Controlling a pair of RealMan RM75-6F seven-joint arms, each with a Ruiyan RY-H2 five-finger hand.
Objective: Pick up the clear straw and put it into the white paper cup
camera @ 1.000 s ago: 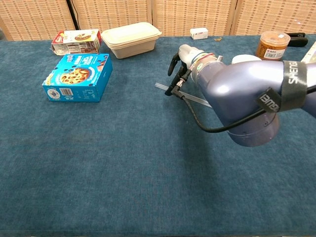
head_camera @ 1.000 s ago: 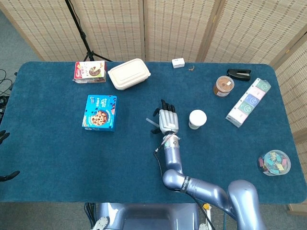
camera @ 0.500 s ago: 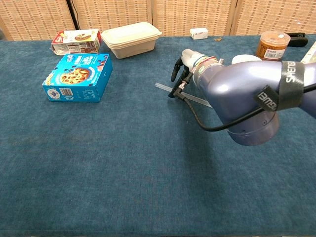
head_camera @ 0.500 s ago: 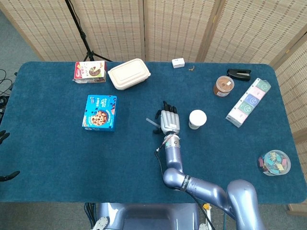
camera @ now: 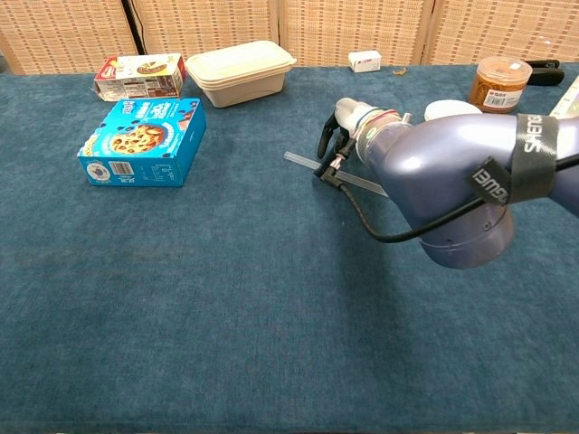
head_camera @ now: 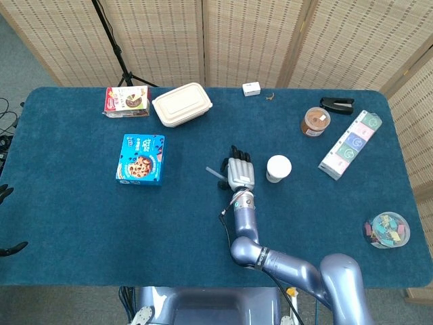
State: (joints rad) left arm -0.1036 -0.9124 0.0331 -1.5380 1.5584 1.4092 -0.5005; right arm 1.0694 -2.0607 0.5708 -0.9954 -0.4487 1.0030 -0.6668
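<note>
The clear straw [head_camera: 214, 173] lies flat on the blue tablecloth, its left end sticking out from under my right hand [head_camera: 239, 171]. That hand hovers low over the straw with its fingers stretched away from me and slightly spread, holding nothing. In the chest view the straw [camera: 301, 161] runs slantwise under the hand's dark fingers [camera: 331, 146], and the arm hides its right part. The white paper cup [head_camera: 278, 168] stands upright just right of the hand; only its rim [camera: 450, 109] shows behind the arm in the chest view. My left hand shows only its fingertips, at the left edge of the head view.
A blue cookie box [head_camera: 141, 159] lies to the left. At the back stand a beige lidded food container [head_camera: 181, 104], a small snack box [head_camera: 126, 101] and a small white box [head_camera: 252, 88]. To the right are a brown jar [head_camera: 315, 121], a long tea box [head_camera: 350, 144] and a tub of clips [head_camera: 386, 229].
My right hand has drawn back a little toward me and come down closer to the straw. The straw and the cup have stayed where they were.
</note>
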